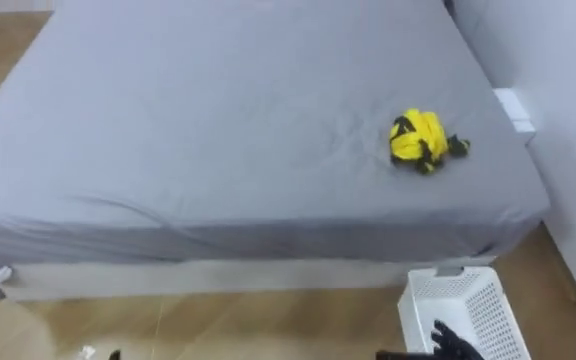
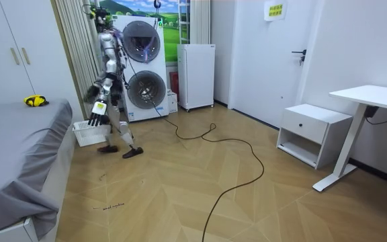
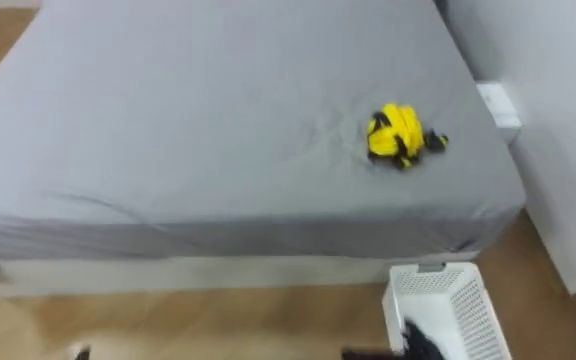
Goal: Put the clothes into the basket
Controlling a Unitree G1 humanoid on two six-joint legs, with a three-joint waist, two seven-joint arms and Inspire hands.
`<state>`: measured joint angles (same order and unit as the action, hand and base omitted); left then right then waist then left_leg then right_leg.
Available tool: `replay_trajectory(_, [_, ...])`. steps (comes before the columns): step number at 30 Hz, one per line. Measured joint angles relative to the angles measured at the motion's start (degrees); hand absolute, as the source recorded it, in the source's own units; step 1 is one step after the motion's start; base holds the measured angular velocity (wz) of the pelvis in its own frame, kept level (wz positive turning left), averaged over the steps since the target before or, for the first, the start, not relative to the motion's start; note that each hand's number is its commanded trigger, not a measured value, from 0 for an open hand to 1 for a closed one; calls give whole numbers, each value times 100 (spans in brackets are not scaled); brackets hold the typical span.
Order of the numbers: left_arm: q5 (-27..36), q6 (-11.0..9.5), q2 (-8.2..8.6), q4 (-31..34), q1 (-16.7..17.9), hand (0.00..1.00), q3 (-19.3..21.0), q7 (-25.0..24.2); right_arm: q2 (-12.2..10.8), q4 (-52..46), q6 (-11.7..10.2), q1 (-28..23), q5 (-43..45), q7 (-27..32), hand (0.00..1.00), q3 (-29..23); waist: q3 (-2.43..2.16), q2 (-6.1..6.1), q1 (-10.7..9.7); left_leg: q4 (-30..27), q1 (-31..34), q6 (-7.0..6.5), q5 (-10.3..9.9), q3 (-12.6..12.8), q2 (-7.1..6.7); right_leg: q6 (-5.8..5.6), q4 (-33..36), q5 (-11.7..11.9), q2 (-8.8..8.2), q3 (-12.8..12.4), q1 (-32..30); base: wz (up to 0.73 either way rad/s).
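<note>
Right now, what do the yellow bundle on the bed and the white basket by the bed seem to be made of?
The yellow and black bundle looks like soft matte cloth, going by its crumpled folds. The white basket looks like rigid plastic: its walls are a regular grid of holes.

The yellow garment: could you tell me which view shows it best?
The left eye view: the yellow garment lies crumpled and unobstructed on the grey bed. The right eye view shows much the same; in the room view it is small and distant.
</note>
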<state>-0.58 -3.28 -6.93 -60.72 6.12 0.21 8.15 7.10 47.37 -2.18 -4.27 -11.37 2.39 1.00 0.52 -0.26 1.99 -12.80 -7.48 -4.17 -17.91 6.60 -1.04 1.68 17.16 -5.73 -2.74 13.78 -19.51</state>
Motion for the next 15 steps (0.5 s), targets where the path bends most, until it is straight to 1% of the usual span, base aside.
replay_trajectory(1, [-3, 0, 13, 2, 47, 0, -54, -2, -6, -83, -62, 28, -16, 46, 0, -4, -1, 10, -5, 37, -132, 42, -59, -81, 50, 43, -251, 269, 14, 74, 50, 47])
replay_trajectory(2, [14, 6, 7, -4, 153, 0, -69, -4, -17, -164, -200, 112, -67, 110, 0, -4, -23, 23, 0, 55, -289, 152, -199, -172, 171, 256, -423, 698, 99, 122, 148, 40])
replay_trajectory(3, [126, 22, -36, -4, 305, 0, -62, -3, -16, -409, -211, 151, -118, 208, 0, -8, -60, 53, 30, -39, -351, 335, -322, -197, 305, 358, -260, 829, 217, 173, 186, 35])
replay_trajectory(4, [169, 30, -68, -1, 422, 0, -41, 3, 20, -698, -214, 186, -106, 284, 0, -18, -75, 155, 95, -77, -462, 464, -363, -182, 483, 433, 93, 742, 334, 277, 213, 15])
replay_trajectory(5, [190, 39, -89, -1, 473, 0, -42, 3, 39, -820, -215, 217, -101, 323, 0, -27, -51, 223, 102, -82, -542, 533, -352, -177, 566, 454, 281, 572, 355, 345, 227, 4])
replay_trajectory(6, [218, 73, -116, 6, 592, 0, -12, 3, 48, -1066, -211, 301, -54, 412, 0, -79, -19, 304, 138, -143, -709, 654, -280, -202, 667, 523, 718, 246, 384, 425, 220, 0])
replay_trajectory(7, [211, 95, -125, 41, 703, 0, 67, 2, 52, -1345, -193, 354, -13, 475, 0, -126, 16, 348, 131, -375, -795, 801, -187, -268, 735, 652, 1413, -39, 334, 582, 50, -5])
replay_trajectory(8, [185, 94, -131, 69, 786, 0, 132, 0, 47, -1481, -187, 362, 22, 469, 0, -117, 59, 306, 115, -606, -796, 811, -170, -313, 780, 601, 1656, -237, 333, 634, -112, -33])
replay_trajectory(9, [112, 97, -240, 121, 942, 0, 270, 10, 14, -1728, -209, 393, 36, 472, 0, -28, -1, 322, 152, -1384, -638, 845, -197, -319, 827, 645, 1088, -39, 488, 597, -107, -48])
replay_trajectory(10, [104, 168, -279, 109, 1045, 0, 304, 12, 85, -1756, -191, 455, 56, 473, 0, 1, 8, 445, 153, -2198, -398, 891, -153, -304, 954, 864, 1119, -180, 588, 769, 72, -38])
replay_trajectory(11, [108, 173, -306, 122, 1061, 0, 331, 12, 91, -1753, -146, 433, 66, 501, 0, -1, -6, 416, 105, -2531, -293, 920, 19, -345, 968, 866, 1143, -366, 591, 772, 176, 4])
replay_trajectory(12, [118, 177, -306, 223, 1060, 0, 376, 16, 106, -1751, -71, 398, 72, 536, 0, -12, 15, 313, -14, -2942, -42, 950, 71, -357, 956, 811, 1091, -513, 563, 681, 388, 38])
replay_trajectory(13, [189, 181, -290, 292, 1058, 0, 325, 13, 118, -1740, -18, 387, 70, 594, 0, -11, 21, 240, -130, -3161, 224, 858, 4, -304, 959, 768, 852, -532, 568, 548, 669, 38])
replay_trajectory(14, [245, 190, -286, 328, 1058, 0, 286, 13, 119, -1724, -16, 380, 50, 626, 0, -9, 15, 199, -175, -3161, 340, 841, -46, -208, 950, 746, 728, -525, 568, 483, 811, 24])
replay_trajectory(15, [349, 213, -257, 437, 1052, 0, 271, 14, 146, -1717, -16, 371, 44, 656, 0, -3, 24, 121, -183, -3016, 548, 785, -152, -117, 877, 695, 505, -497, 564, 310, 1058, 0])
